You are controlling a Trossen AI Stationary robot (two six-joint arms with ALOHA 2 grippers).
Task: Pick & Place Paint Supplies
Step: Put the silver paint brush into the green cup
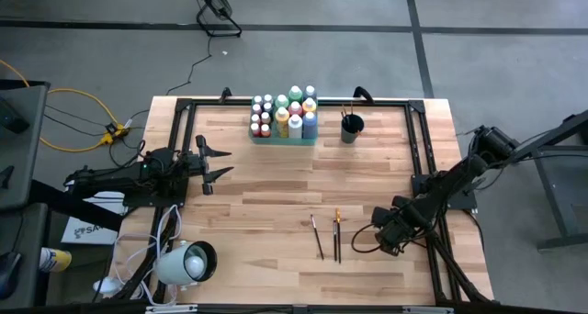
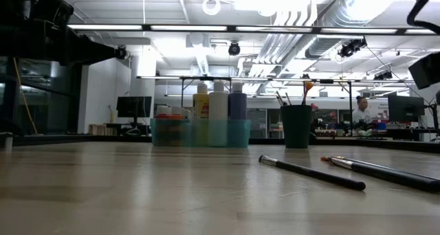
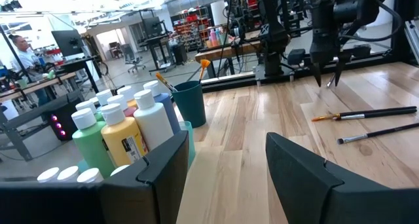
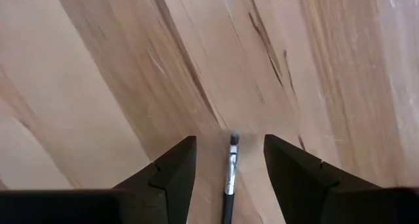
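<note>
Several paint bottles stand in a translucent green tray at the table's far middle, beside a dark cup holding brushes. Thin dark-handled paintbrushes lie flat near the front: one with a silver ferrule and an orange-tipped one. My right gripper hovers open just right of them, pointing down. In its wrist view a brush tip lies on the wood between the open fingers, untouched. My left gripper waits open and level at the table's left.
A black frame borders the table's far, left and right edges. A white round lamp-like object sits at the near left corner. Bare wood lies between the tray and the brushes. A person shows far off in the room.
</note>
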